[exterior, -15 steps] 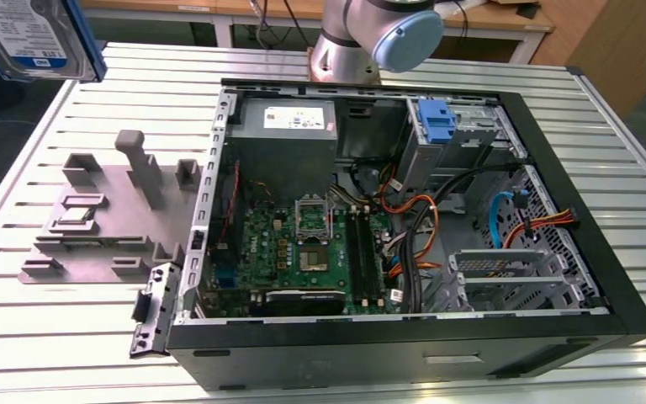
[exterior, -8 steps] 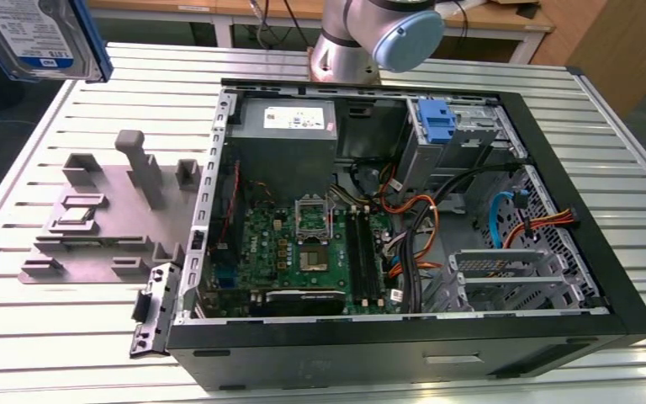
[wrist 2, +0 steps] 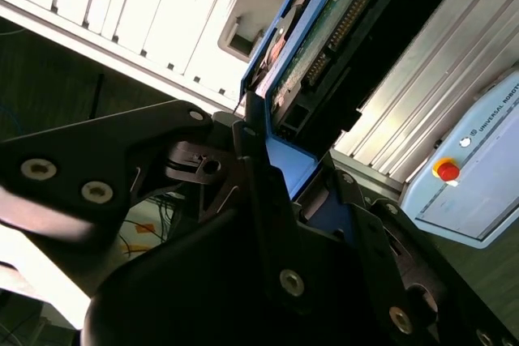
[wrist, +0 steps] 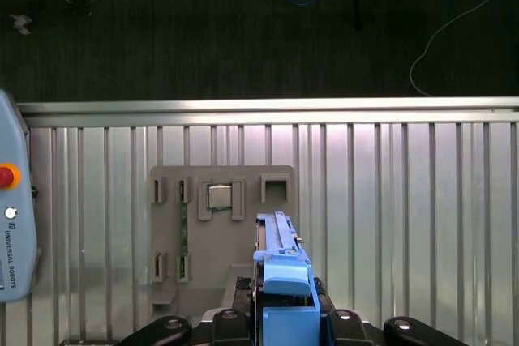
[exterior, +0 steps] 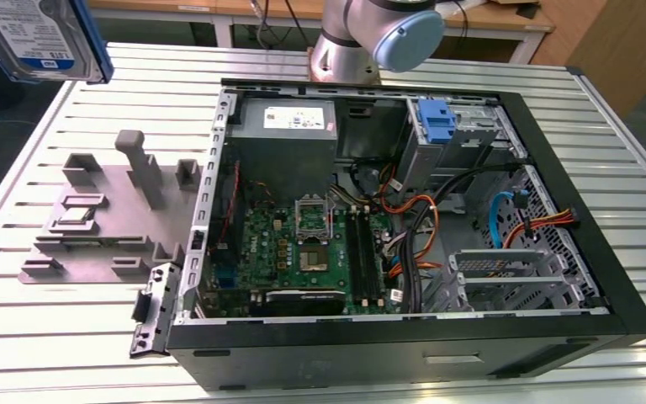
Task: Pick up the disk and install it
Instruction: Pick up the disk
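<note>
I see the gripper point(wrist: 285, 318) jaws pinching the disk point(exterior: 37, 34), held high, its long axis running straight out from them. In the exterior view the case point(exterior: 413, 345) sits at 4 o'clock from it.

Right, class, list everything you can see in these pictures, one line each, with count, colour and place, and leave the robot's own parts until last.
disk: one, silver in a blue carrier, held above the table at the exterior view's top left.
table: one, silver, slatted, under the case.
case: one, black, open, on the table.
motherboard: one, green, inside the case.
power supply: one, grey, inside the case, on the arm's side.
bracket: one, blue, on the case's drive bay.
fixture: one, grey, on the table at the case's exterior-view left.
pendant: one, pale blue with a red button, at the table's edge.
arm: one, silver and grey-blue, behind the case.
gripper: one, black, shut on the disk.
</note>
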Robot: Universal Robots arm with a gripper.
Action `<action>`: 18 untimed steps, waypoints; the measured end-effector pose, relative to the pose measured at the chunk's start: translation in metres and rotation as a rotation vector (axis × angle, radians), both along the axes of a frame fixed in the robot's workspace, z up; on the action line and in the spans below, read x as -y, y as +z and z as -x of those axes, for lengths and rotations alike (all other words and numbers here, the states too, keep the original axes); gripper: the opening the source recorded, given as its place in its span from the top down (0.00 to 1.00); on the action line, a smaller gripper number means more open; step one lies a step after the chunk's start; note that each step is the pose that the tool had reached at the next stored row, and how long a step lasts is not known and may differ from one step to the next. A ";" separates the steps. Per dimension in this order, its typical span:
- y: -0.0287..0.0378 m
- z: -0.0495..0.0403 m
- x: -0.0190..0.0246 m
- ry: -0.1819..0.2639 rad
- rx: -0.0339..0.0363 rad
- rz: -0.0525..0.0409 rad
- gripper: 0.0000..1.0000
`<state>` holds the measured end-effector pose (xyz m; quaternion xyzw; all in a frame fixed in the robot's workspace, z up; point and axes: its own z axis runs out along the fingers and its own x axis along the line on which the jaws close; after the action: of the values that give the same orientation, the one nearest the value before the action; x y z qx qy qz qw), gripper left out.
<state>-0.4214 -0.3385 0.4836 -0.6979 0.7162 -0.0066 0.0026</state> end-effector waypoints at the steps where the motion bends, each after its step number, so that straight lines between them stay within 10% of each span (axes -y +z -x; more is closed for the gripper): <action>1: 0.0000 0.0000 0.0010 0.000 0.0000 0.0000 0.64; 18: 0.0000 -0.0108 0.0046 0.000 0.0001 0.0000 0.64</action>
<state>-0.4106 -0.3431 0.4836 -0.6979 0.7161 -0.0066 0.0027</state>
